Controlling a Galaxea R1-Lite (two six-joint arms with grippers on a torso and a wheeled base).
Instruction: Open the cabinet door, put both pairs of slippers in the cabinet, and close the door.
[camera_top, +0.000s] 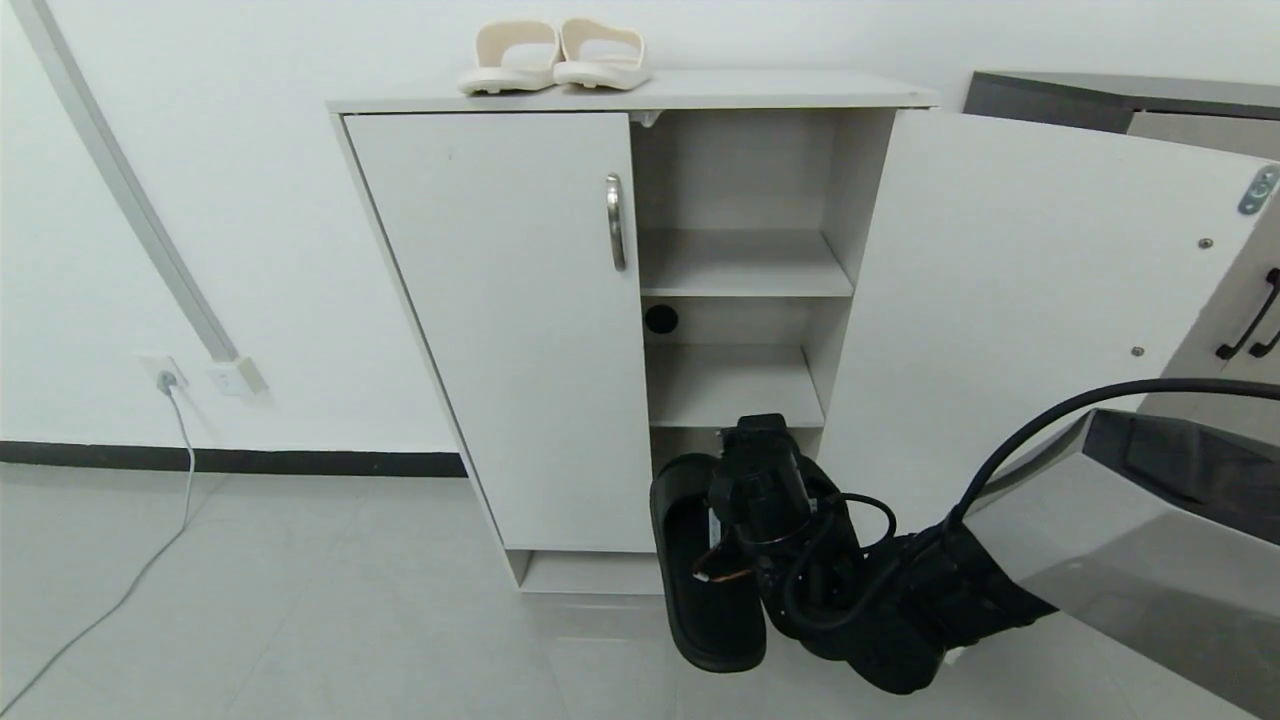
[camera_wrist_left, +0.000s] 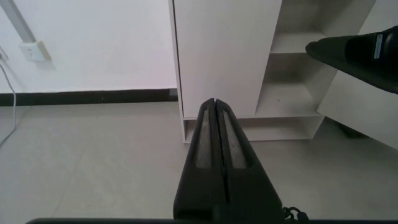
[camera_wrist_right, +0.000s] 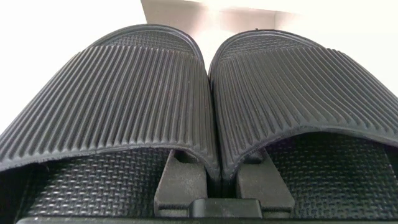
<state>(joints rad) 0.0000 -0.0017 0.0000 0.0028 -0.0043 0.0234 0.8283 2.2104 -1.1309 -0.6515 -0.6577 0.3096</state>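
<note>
Slippers (camera_top: 703, 580), black, pinched as a pair by right hand (camera_wrist_right: 214, 182) at open cabinet's (camera_top: 500, 330) six o'clock, ready for shelving; left hand (camera_wrist_left: 214, 149) pressed together.

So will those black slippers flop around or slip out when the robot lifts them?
Probably they bend only a little: the black slippers look like soft rubbery foam. They hang in the right hand without drooping, so they are likely fairly stiff and light. Their ridged straps should help against slipping.
</note>
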